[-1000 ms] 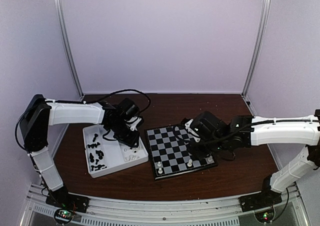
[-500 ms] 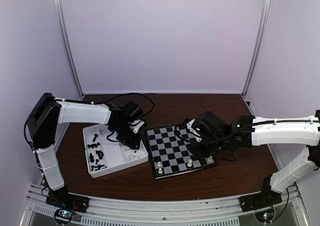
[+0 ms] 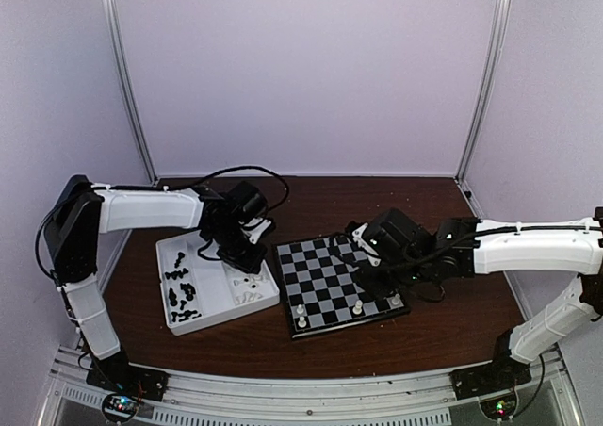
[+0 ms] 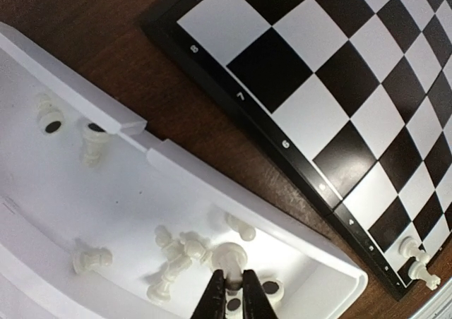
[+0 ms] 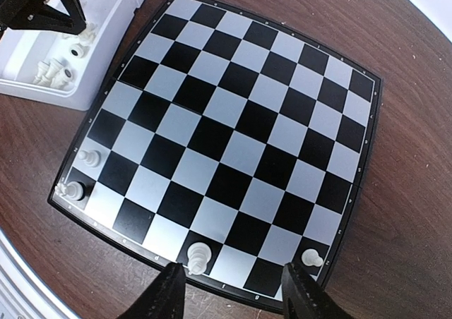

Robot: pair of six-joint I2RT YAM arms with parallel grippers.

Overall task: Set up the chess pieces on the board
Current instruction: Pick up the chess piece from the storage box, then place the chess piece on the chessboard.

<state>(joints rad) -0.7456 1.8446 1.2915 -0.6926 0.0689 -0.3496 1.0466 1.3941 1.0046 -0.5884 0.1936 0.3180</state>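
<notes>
The board [image 3: 330,280] lies at the table's middle, with a few cream-white pieces [image 3: 358,305] along its near edge. My left gripper [image 3: 248,259] reaches down into the white tray's right compartment. In the left wrist view it [image 4: 229,301] is shut on a cream-white round-headed piece [image 4: 230,257] among several loose white pieces [image 4: 173,252]. The board's corner [image 4: 339,86] shows beside the tray. My right gripper [image 3: 356,244] hovers over the board, open and empty [image 5: 233,298]. Below it stand a white piece [image 5: 198,257] and a pawn [image 5: 309,257].
The white tray [image 3: 215,294] sits left of the board, its wall [image 4: 183,167] close to the board's rim. Black pieces [image 3: 182,289] lie in its left compartment. Two more white pieces [image 5: 79,174] stand at a board corner. Brown tabletop surrounds both.
My left arm has shifted slightly over the tray's right compartment. The right arm and the pieces on the board have not moved.
</notes>
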